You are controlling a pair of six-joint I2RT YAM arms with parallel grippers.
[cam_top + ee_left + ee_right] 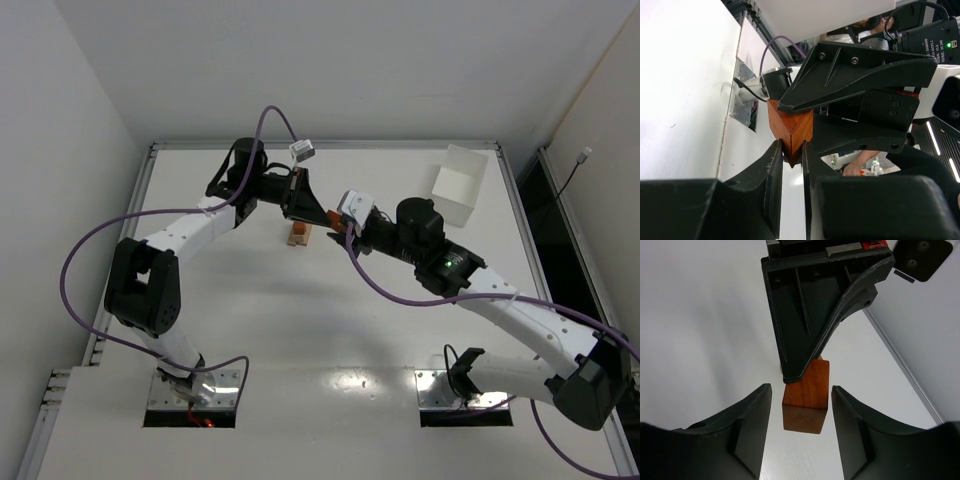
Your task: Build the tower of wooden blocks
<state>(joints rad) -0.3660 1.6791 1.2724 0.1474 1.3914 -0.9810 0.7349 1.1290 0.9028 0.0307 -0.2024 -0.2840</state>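
My left gripper (320,214) is shut on a reddish-brown wood block (790,127) and holds it in the air above the table. In the right wrist view the block (806,397) hangs from the left gripper's black fingers (810,315). My right gripper (801,390) is open with one finger on each side of the block, neither touching it. In the top view the right gripper (340,226) meets the left one just right of the wood block tower (299,234). The tower is a small stack of pale tan and reddish pieces on the table. Other loose blocks are not visible.
A white rectangular box (460,185) stands at the back right of the white table (250,320). White walls close in the left, back and right sides. Purple cables loop from both arms over the table.
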